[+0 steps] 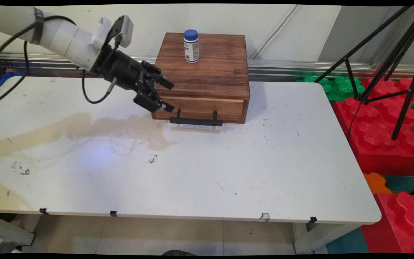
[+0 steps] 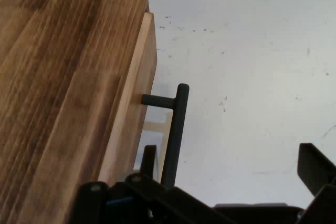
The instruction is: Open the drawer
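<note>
Hand (image 1: 162,96) hovering at the left front corner of the wooden drawer box (image 1: 207,68), fingers spread apart, gripping nothing. Black bar handle (image 1: 196,121) just right of and below the hand, long axis running along the drawer front, parallel to the worktop (image 1: 228,172) edge. Blue-capped bottle (image 1: 191,46) upright on top of the box. Stained white surface, tripod (image 1: 390,64) and foam blocks (image 1: 379,136) off right.

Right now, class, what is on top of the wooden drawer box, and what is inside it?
A blue-capped white bottle stands upright on the wooden drawer box, towards its back. The drawer is shut, so whatever is inside cannot be seen.
</note>
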